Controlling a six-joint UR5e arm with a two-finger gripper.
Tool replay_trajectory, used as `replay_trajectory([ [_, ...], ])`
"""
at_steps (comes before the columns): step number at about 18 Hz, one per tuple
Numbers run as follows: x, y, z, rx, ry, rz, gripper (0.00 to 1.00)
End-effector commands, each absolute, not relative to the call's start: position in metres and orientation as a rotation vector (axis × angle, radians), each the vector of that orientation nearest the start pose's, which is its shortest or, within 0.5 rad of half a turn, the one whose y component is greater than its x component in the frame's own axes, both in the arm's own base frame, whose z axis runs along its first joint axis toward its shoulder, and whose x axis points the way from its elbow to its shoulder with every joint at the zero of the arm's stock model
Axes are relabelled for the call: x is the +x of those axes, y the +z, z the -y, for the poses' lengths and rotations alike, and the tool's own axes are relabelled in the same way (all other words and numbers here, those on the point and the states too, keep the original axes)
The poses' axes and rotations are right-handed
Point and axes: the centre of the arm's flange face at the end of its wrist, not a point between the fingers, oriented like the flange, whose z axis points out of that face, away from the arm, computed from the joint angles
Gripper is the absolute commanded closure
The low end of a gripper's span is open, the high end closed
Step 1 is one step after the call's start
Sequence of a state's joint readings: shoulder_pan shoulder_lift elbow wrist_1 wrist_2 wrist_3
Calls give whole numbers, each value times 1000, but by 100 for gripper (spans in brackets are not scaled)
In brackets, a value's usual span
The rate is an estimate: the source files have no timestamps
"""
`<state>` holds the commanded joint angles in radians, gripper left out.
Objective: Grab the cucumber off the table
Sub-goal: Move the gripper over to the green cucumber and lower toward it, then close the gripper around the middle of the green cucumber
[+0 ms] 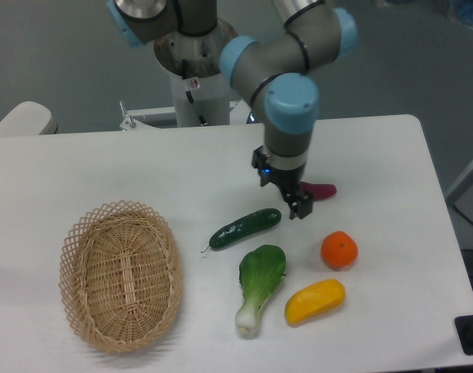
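Nearest the camera, the bok choy (259, 286) and the yellow vegetable (314, 301) lie on the white tabletop (104, 167), just in front of the cucumber (245, 228). The wicker basket (120, 275) sits well to the cucumber's left, the orange (339, 250) to its right. The cucumber rests flat and slanted, stem tail pointing left. Just beyond its right end the pincer (297, 207) hangs pointing down, gripping nothing; whether its fingers are spread I cannot tell. A purple vegetable (320, 190) lies behind it. The arm bends down from its base at the far edge.
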<state>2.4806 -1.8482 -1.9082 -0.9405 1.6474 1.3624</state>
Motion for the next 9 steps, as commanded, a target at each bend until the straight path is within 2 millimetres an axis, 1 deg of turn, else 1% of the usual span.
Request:
replay_trajectory([
  [3,-337,232,-446,-3130,74,-730,0],
  [7,-336,219,-451,-3132,57,-767,0],
  [9,-334,217,-456,-3123,70,-787,0],
])
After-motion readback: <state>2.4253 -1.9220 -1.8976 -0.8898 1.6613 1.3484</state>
